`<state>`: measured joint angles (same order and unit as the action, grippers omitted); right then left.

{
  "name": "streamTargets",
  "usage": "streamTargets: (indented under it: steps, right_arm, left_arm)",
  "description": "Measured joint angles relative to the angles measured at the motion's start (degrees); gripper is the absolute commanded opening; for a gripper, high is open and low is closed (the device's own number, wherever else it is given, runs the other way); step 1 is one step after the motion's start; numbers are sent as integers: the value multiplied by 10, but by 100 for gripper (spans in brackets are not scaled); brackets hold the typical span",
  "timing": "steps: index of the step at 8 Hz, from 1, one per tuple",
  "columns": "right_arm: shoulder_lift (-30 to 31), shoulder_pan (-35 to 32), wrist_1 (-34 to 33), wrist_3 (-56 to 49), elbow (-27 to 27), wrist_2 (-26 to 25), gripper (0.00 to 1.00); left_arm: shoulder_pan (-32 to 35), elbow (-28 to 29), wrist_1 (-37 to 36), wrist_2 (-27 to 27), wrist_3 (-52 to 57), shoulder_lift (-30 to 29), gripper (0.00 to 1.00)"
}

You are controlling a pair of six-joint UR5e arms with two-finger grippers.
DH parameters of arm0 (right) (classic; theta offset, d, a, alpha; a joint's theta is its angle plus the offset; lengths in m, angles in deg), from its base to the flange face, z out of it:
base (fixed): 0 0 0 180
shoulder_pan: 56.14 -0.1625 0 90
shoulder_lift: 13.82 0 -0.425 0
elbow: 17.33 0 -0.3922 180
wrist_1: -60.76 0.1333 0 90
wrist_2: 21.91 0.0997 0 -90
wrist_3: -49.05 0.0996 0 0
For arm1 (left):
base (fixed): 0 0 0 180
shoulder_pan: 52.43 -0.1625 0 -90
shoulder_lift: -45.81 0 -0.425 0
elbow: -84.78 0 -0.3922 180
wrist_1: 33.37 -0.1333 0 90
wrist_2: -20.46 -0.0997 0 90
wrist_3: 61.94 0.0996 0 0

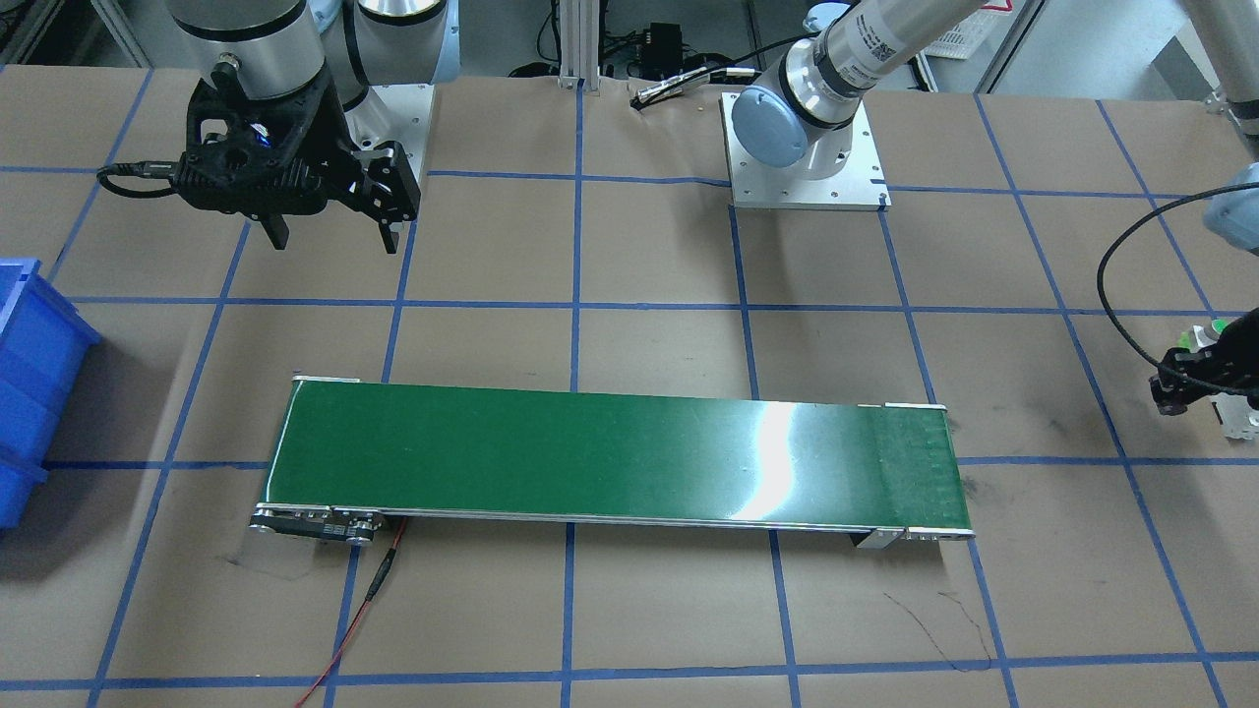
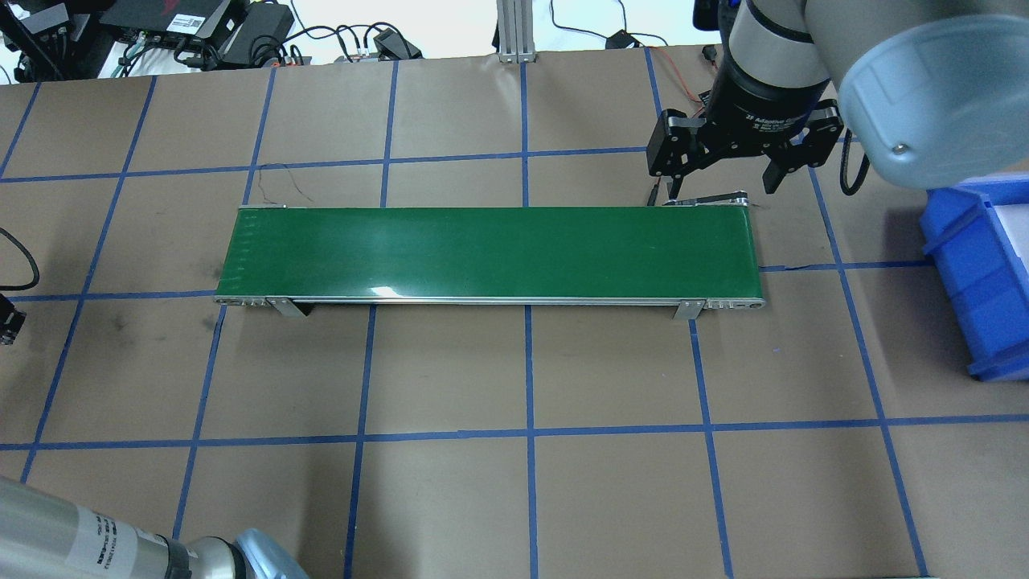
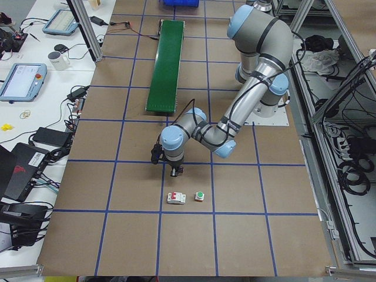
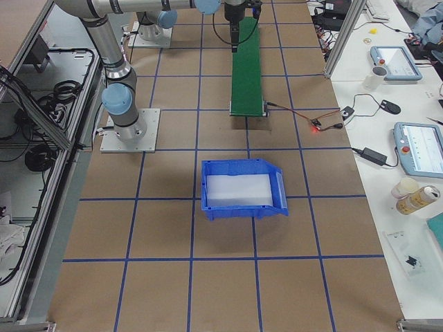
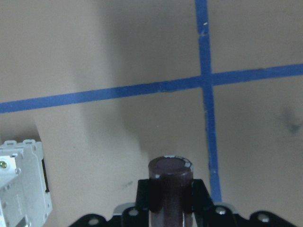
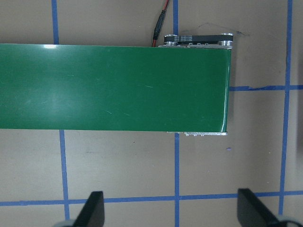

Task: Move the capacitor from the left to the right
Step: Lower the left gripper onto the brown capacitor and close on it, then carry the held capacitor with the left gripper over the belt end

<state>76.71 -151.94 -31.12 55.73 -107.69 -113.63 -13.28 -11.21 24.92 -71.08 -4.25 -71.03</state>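
The capacitor point(image 5: 170, 182), a dark brown-black cylinder, stands upright between the fingers of my left gripper point(image 5: 170, 201), which is shut on it over the brown table paper. This gripper is off the left end of the green conveyor belt point(image 2: 482, 253); it also shows in the exterior left view point(image 3: 174, 170) and at the front-facing view's right edge point(image 1: 1195, 379). My right gripper point(image 2: 719, 181) is open and empty. It hangs beside the belt's right end, on the far side, and the right wrist view point(image 6: 170, 210) shows its fingers wide apart.
A white-grey blocky part point(image 3: 175, 198) and a white part with a green cap point(image 3: 200, 195) lie on the table near the left gripper; the blocky part also shows in the left wrist view point(image 5: 21, 184). A blue bin point(image 4: 242, 188) stands beyond the belt's right end.
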Motion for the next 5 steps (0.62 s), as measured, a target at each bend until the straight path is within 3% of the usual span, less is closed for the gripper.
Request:
streamTargets:
  steps: [3,5]
  right_arm:
    - [0,0,0,0,0,0,100]
    - [0,0,0,0,0,-2,100]
  left_arm:
    - [29,3,74,3,-9,87,0]
    - [109,3,106,2,-93,141,0]
